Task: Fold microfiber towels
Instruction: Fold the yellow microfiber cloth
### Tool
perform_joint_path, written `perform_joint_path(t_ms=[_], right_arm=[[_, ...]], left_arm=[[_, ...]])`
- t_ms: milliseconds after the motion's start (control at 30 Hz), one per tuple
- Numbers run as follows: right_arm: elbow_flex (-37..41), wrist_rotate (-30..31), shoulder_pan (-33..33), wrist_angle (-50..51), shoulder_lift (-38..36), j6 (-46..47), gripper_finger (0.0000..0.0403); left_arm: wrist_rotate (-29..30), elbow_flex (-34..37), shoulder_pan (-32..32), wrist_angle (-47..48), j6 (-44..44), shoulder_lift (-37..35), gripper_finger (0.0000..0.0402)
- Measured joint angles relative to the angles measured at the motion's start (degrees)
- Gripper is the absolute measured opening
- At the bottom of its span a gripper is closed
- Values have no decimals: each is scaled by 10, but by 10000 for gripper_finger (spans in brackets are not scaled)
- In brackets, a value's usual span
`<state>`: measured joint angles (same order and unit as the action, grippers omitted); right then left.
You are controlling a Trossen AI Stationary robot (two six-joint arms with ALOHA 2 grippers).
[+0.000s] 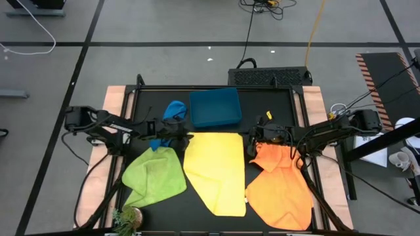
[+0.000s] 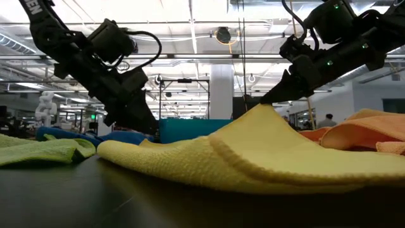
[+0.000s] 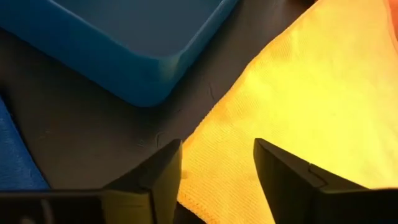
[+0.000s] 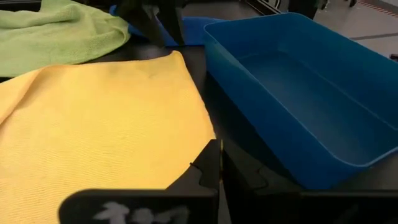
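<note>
Though your soft yellow microfiber towel (image 1: pixel 215 172) lay mostly spread out mid-counter, the left tool (image 3: pixel 217 180) gaped empty at its corner, the right tool (image 4: pixel 213 180) sat closed, and green, orange, blue remained.

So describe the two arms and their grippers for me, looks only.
Both arms are dark, jointed, with black cables looping along them. The left gripper has two flat, angular black fingers. The right gripper has matching black fingers, notched where they meet, and white lettering on its body. In the low view, small green lights glow on the right arm.
</note>
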<state>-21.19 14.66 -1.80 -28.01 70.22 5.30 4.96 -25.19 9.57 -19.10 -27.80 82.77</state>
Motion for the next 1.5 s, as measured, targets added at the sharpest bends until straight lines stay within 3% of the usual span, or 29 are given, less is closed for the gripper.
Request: perform_joint_path(t_ms=[133, 233, 367, 567, 833, 1000, 1167, 1333, 1500], right_arm=[[0, 0, 0, 0, 0, -5, 0], [0, 0, 0, 0, 0, -7, 0], [0, 1, 0, -1, 0, -6, 0], [0, 1, 0, -6, 0, -5, 0], [0, 1, 0, 3, 0, -5, 0], [0, 1, 0, 5, 0, -5, 0], [0, 1, 0, 5, 0, -5, 0], [0, 1, 0, 4, 0, -8, 0], [0, 1, 0, 5, 0, -15, 0]], left_arm=[[-55, -3, -20, -38, -1, -5, 212], [-55, -47, -81, -10, 25, -4, 197], [5, -163, -170, 109, 54, 45, 162], [14, -331, -242, 208, 89, 160, 129], [0, -445, -271, 214, 76, 303, 177], [-16, -485, -277, 248, 59, 350, 221], [-24, -490, -278, 281, 45, 355, 235], [-24, -491, -286, 302, 54, 354, 215], [-21, -492, -291, 314, 72, 353, 165]])
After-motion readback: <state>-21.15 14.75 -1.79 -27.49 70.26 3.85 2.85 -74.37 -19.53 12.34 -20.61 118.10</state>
